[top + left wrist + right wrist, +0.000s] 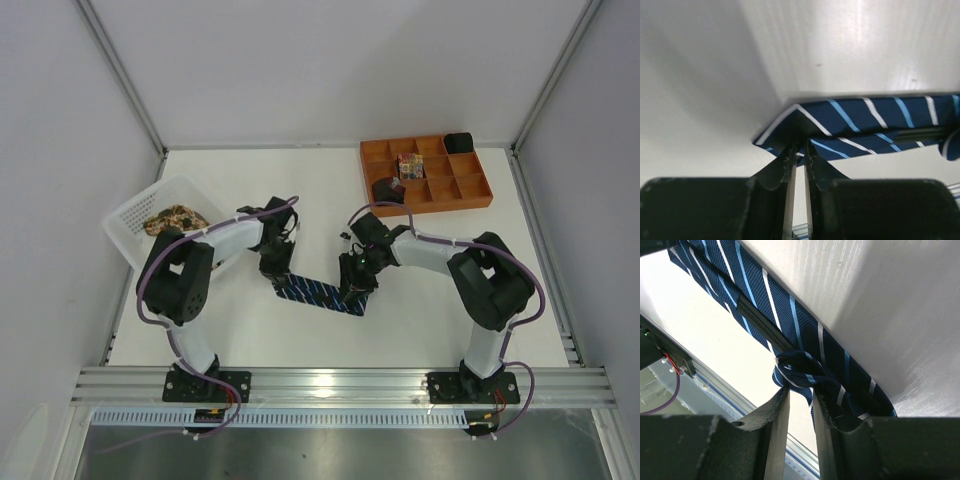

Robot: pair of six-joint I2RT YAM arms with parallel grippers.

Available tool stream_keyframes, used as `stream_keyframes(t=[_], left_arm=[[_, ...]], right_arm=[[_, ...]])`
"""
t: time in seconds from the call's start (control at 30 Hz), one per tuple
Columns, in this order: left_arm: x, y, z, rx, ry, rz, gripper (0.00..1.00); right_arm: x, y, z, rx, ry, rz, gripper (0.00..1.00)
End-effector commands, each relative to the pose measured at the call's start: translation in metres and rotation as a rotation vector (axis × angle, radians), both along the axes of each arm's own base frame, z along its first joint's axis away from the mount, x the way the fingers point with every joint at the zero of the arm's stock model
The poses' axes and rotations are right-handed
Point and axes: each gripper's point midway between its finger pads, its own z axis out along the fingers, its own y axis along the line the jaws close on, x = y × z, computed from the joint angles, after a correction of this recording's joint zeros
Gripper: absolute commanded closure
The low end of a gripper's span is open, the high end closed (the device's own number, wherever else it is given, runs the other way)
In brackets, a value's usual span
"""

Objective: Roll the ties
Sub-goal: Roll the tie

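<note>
— Where is the navy tie right now?

— The navy tie (pixel 318 294) lies on the desk (pixel 430 325) between my two arms. It is a short, doubled-over band, with its left end a little farther from my bases than its right end. The pale-blue and white stripes face up.

— And your left gripper?

— My left gripper (pixel 799 152) is down at the tie's left end. Its fingers are drawn in to a thin slit. The pointed corner of the cloth meets their tips and looks nipped there, with the layers lifted a touch off the desk.

— The right one?

— My right gripper (pixel 800 394) is at the opposite end, partly closed to a wider gap. A small curl of navy cloth is bunched at the fingertips and appears caught between them. The rest of the band runs away along the desk.

— Anything else around?

— The tan tie (pixel 175 218) sits crumpled in the white basket (pixel 125 228) at the left edge of the desk, just beside my left arm. An orange tray (pixel 460 203) stands at the far right, well apart from the navy tie.
</note>
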Motion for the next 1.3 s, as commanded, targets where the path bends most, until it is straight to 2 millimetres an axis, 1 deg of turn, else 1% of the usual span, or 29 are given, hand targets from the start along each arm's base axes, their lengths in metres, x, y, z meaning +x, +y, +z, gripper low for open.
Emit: stream_keyframes(t=[0.0,0.03,0.1,0.13,0.23,0.27,0.37,0.43,0.47,0.5,0.53,0.57,0.6,0.63,0.67,0.7,0.77,0.9,0.93,1.0,1.03,1.07,1.1,1.13,1.17,1.27], left_arm=[[0.022,0.013,0.002,0.036,-0.064,0.013,0.83],[0.024,0.013,0.004,0.035,-0.071,0.015,0.76],[0.028,0.012,0.013,0.024,-0.099,0.027,0.66],[0.030,0.012,0.016,0.021,-0.107,0.033,0.60],[0.034,0.011,0.038,-0.002,-0.160,0.050,0.55],[0.035,0.010,0.048,-0.013,-0.185,0.064,0.54],[0.036,0.006,0.070,-0.058,-0.230,0.087,0.50],[0.031,-0.001,0.078,-0.112,-0.230,0.089,0.50],[0.028,-0.012,0.087,-0.184,-0.232,0.082,0.51],[0.022,-0.019,0.088,-0.228,-0.212,0.075,0.52],[0.018,-0.026,0.089,-0.273,-0.197,0.067,0.56],[0.012,-0.046,0.098,-0.395,-0.163,0.042,0.59],[0.002,-0.054,0.095,-0.452,-0.114,0.030,0.67],[0.001,-0.066,0.093,-0.518,-0.086,0.016,0.72],[-0.007,-0.078,0.094,-0.575,-0.029,0.016,0.76],[-0.015,-0.086,0.093,-0.616,0.013,0.004,0.80],[-0.020,-0.099,0.089,-0.639,0.041,-0.008,0.80],[-0.021,-0.113,0.090,-0.686,0.083,0.013,0.80],[-0.021,-0.116,0.091,-0.695,0.088,0.014,0.80],[-0.023,-0.122,0.092,-0.694,0.098,-0.004,0.80],[-0.026,-0.125,0.089,-0.695,0.122,-0.013,0.80],[-0.030,-0.128,0.088,-0.694,0.134,-0.025,0.80],[-0.032,-0.130,0.086,-0.697,0.147,-0.030,0.80],[-0.034,-0.134,0.084,-0.705,0.161,-0.035,0.80],[-0.038,-0.138,0.083,-0.708,0.171,-0.048,0.80],[-0.042,-0.146,0.078,-0.707,0.191,-0.064,0.80]], right_arm=[[0.005,0.000,-0.003,-0.007,-0.014,0.007,0.69],[0.006,0.000,-0.003,-0.008,-0.014,0.005,0.69],[0.006,0.000,-0.003,-0.009,-0.016,0.006,0.69],[0.007,0.001,-0.002,-0.006,-0.021,0.009,0.69],[0.009,0.002,0.000,-0.002,-0.025,0.008,0.69],[0.009,0.002,0.001,-0.002,-0.026,0.006,0.69],[0.009,0.003,0.003,-0.001,-0.028,0.009,0.69],[0.011,0.004,0.006,0.003,-0.034,0.010,0.69],[0.011,0.005,0.009,0.008,-0.039,0.010,0.69],[0.012,0.005,0.013,0.014,-0.046,0.009,0.69],[0.012,0.006,0.015,0.017,-0.050,0.009,0.69],[0.012,0.006,0.016,0.018,-0.050,0.007,0.69],[0.014,0.007,0.019,0.022,-0.056,0.006,0.69],[0.014,0.007,0.018,0.023,-0.053,0.005,0.69],[0.014,0.008,0.018,0.024,-0.050,0.004,0.69],[0.014,0.008,0.018,0.025,-0.049,0.002,0.69],[0.014,0.010,0.020,0.035,-0.045,-0.003,0.68],[0.017,0.009,0.034,0.043,-0.065,-0.029,0.68],[0.018,0.008,0.040,0.046,-0.078,-0.039,0.68],[0.020,0.004,0.046,0.037,-0.084,-0.059,0.68],[0.021,0.001,0.048,0.033,-0.088,-0.068,0.68],[0.019,-0.002,0.055,0.029,-0.089,-0.083,0.67],[0.023,-0.008,0.056,0.016,-0.093,-0.108,0.66],[0.022,-0.012,0.060,0.010,-0.085,-0.126,0.65],[0.023,-0.015,0.066,0.017,-0.095,-0.140,0.64],[0.026,-0.030,0.071,0.006,-0.082,-0.198,0.61]])
